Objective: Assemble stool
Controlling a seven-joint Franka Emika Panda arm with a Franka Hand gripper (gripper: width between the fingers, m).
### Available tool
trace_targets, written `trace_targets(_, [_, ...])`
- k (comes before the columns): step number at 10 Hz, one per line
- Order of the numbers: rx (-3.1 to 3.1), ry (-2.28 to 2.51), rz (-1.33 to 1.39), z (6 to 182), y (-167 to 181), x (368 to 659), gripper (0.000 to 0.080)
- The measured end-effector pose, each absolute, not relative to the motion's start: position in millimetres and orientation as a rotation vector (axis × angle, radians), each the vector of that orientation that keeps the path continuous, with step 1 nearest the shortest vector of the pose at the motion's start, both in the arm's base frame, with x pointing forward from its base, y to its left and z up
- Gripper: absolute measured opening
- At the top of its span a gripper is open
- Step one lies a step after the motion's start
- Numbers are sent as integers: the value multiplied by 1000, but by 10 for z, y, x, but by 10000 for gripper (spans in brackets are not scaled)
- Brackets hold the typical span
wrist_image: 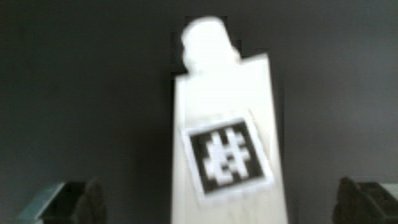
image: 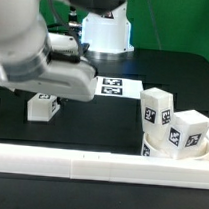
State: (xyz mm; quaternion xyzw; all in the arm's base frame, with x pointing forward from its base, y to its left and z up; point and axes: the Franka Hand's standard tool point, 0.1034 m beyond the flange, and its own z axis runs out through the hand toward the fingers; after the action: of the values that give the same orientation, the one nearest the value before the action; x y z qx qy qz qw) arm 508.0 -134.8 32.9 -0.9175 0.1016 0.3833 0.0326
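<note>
White stool leg [wrist_image: 222,120] is seen on the black table [wrist_image: 71,100] beneath the gripper [wrist_image: 214,205], whose jaws are spread wide and empty; if lowered off-centre, the leg could be nudged aside.

No legible text, only black-and-white square tags [wrist_image: 222,152] on white legs [image: 158,97].

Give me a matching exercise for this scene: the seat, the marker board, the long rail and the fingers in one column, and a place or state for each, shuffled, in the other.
1 seat
2 marker board
3 long rail
4 fingers

A spread apart, a leg between them
B along the near edge, exterior view
C exterior view's right, carrying two legs
D flat, bearing only tags

Pairs: 1-C, 2-D, 3-B, 4-A
</note>
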Motion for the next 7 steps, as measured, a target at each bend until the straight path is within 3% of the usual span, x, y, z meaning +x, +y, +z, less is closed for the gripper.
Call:
trace_targets(4, [-2665,295,1438,333,-1307,5008,648])
trace_targets(7, [-2672,200,1380,343,-1290,5108,648])
